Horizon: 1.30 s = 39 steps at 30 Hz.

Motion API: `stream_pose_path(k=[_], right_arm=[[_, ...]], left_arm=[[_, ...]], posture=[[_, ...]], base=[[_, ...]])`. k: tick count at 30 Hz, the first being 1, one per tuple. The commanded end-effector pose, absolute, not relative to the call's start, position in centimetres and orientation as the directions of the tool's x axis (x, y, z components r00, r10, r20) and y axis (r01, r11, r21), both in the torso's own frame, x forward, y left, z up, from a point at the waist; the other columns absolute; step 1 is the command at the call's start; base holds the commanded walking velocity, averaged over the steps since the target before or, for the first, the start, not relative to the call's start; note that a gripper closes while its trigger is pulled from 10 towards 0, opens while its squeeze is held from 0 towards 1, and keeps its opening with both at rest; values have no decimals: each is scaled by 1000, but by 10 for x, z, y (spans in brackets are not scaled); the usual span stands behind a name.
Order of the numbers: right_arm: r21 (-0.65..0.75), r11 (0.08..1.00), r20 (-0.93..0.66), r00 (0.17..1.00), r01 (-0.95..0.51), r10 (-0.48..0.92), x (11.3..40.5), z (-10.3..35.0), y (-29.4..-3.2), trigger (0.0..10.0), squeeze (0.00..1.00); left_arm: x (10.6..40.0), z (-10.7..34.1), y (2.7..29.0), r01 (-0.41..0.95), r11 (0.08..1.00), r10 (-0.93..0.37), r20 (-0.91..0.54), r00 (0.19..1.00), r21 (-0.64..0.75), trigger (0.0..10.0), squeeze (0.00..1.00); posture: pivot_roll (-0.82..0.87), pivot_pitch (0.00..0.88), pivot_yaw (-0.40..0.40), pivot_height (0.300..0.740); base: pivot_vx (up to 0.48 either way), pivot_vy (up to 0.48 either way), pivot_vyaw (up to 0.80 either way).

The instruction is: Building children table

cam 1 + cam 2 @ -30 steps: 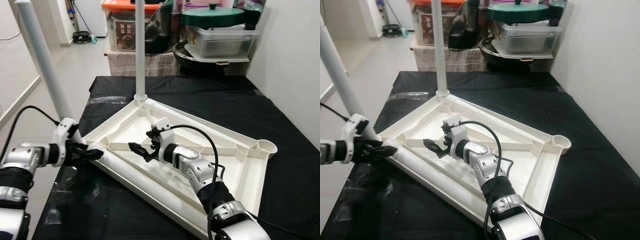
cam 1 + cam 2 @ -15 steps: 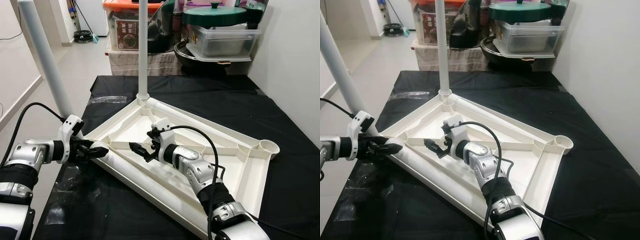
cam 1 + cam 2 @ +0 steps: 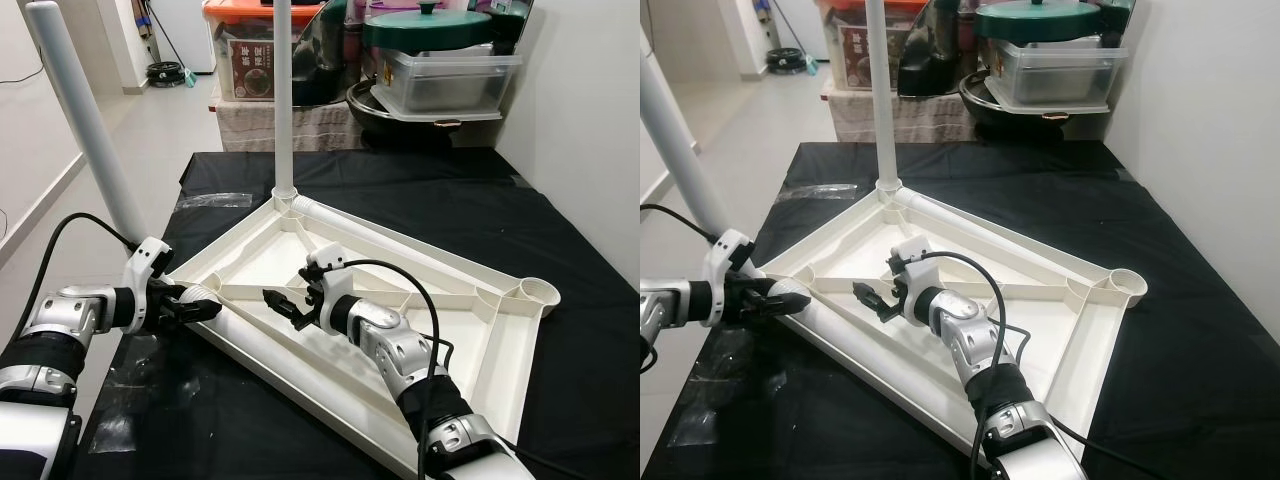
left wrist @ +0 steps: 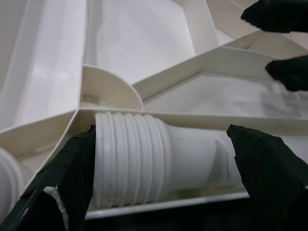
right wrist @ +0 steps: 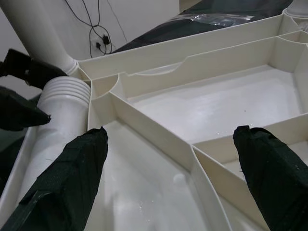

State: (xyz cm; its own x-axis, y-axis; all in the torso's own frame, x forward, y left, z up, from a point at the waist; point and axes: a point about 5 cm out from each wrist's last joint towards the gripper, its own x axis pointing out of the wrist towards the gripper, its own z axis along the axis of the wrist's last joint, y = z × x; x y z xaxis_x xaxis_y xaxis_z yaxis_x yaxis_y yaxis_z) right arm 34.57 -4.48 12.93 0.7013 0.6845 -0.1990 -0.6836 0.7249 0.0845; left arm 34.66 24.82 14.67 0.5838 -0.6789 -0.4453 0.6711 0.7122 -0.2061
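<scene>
The upturned white tabletop [image 3: 480,330] is laid on the black-covered surface [image 3: 560,240], with two legs already standing in its corners. A loose leg [image 3: 300,365] is laid along the near edge, its threaded end [image 4: 127,159] straddled by the spread left tool [image 3: 205,309]. The right tool [image 3: 277,301] is held spread above the ribs. If gripped on the threads, the leg may slip or roll off.

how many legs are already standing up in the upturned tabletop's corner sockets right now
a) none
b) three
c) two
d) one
c) Two white legs stand up from the tabletop: one leg at the far corner and another leg at the left corner, while a third leg lies along the near edge between the left gripper's fingers.
</scene>
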Motion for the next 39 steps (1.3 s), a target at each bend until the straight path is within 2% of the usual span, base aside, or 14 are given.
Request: stream_pose_path(k=[1,11,14,18,25,30,31,32,34,39], right_arm=[[41,723,-188,705,-690,684,344,131,-44,10000,0],[23,728,-187,712,-686,677,344,130,-47,10000,0],[19,730,-185,715,-683,674,345,131,-47,10000,0],[19,731,-184,716,-682,673,346,132,-47,10000,0],[22,736,-168,723,-676,670,351,138,-47,10000,0],[22,740,-164,728,-672,666,352,140,-48,10000,0],[21,744,-160,732,-668,662,354,141,-49,10000,0],[21,747,-158,736,-664,659,354,142,-50,10000,0],[21,751,-155,740,-660,655,355,144,-52,10000,0],[18,755,-151,745,-655,650,356,145,-54,10000,0]], left_arm=[[349,145,240,685,691,-707,-417,571,-233,10000,0],[357,162,228,714,653,-754,-312,578,-253,10000,0],[361,186,219,768,595,-802,-237,548,-237,10000,0],[361,194,215,787,573,-818,-212,534,-228,10000,0],[359,234,197,868,470,-883,-112,457,-163,10000,0],[359,237,197,871,465,-885,-108,453,-159,10000,0],[358,234,198,870,464,-886,-114,450,-167,0,0],[358,233,198,869,463,-886,-118,448,-174,0,0],[349,228,199,897,410,-911,-124,393,-167,0,0],[347,226,199,892,418,-907,-135,398,-174,0,0]], posture=[[-48,0,-12,740],[-52,0,-15,740],[-43,0,-20,740],[-40,0,-21,740],[-24,0,-23,740],[-23,0,-21,740],[-24,0,-18,740],[-24,0,-18,740],[-24,0,-16,740],[-20,0,-17,740]], base=[[0,0,0],[0,0,0],[0,0,0],[0,0,0],[0,0,0],[0,0,0],[0,0,0],[0,0,0],[0,0,0],[0,0,0]])
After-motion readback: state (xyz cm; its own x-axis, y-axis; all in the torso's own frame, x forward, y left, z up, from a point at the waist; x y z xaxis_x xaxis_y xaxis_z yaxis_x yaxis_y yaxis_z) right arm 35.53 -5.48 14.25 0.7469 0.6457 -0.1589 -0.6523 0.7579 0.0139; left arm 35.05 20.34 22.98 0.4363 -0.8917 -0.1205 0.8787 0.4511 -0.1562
